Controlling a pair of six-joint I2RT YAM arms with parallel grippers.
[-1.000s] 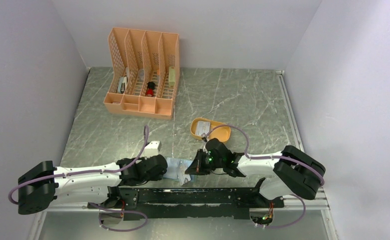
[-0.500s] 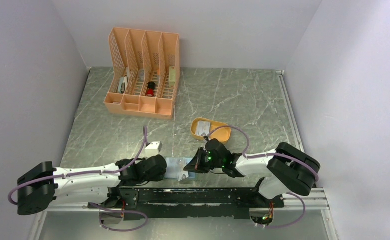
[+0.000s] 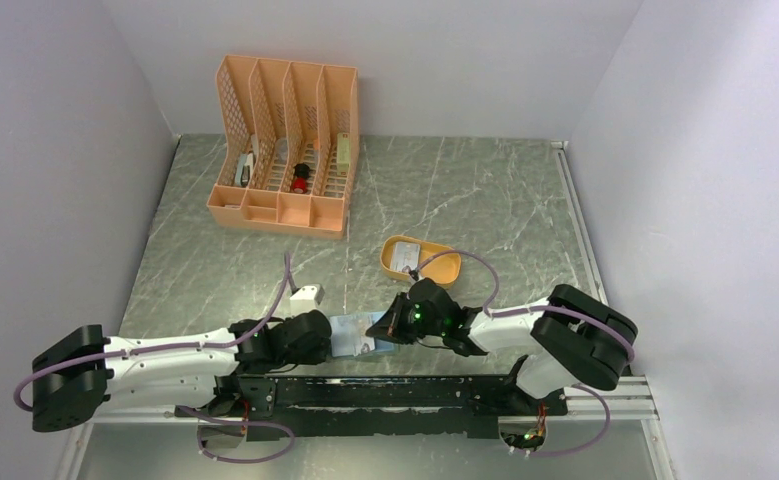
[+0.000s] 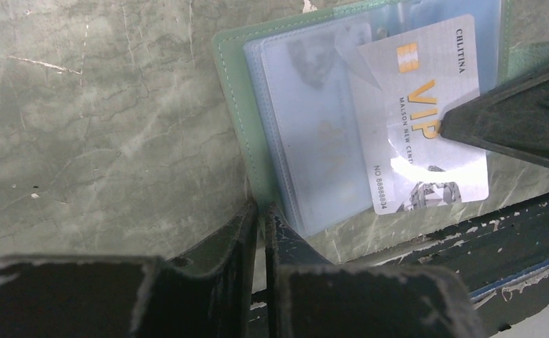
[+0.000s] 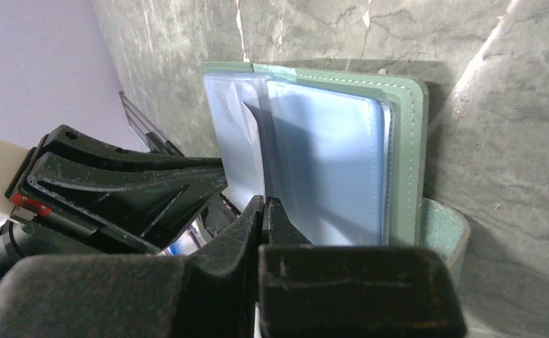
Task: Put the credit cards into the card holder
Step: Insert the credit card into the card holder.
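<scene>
1. The sage-green folding card holder (image 4: pixel 230 105) lay open on the grey-green marbled tabletop (image 4: pixel 102 127), near its front edge between the two arms, with its clear bluish sleeves facing up.
2. The left gripper (image 4: pixel 261 215) had its jaws pressed almost together, pinching the card holder's near corner.
3. A silver-white plastic credit card (image 4: pixel 416 91) printed "VIP" lay slanted across the sleeves.
4. The right gripper (image 5: pixel 264 211) had its jaws closed on something thin, apparently that credit card. In the left wrist view one of its dark fingers (image 4: pixel 518 120) covered the card's right edge.
5. A mustard-yellow oval tray (image 3: pixel 435 268) sat just beyond the right gripper.
6. A peach lattice desk organizer (image 3: pixel 285 150) stood well apart at the back left.
</scene>
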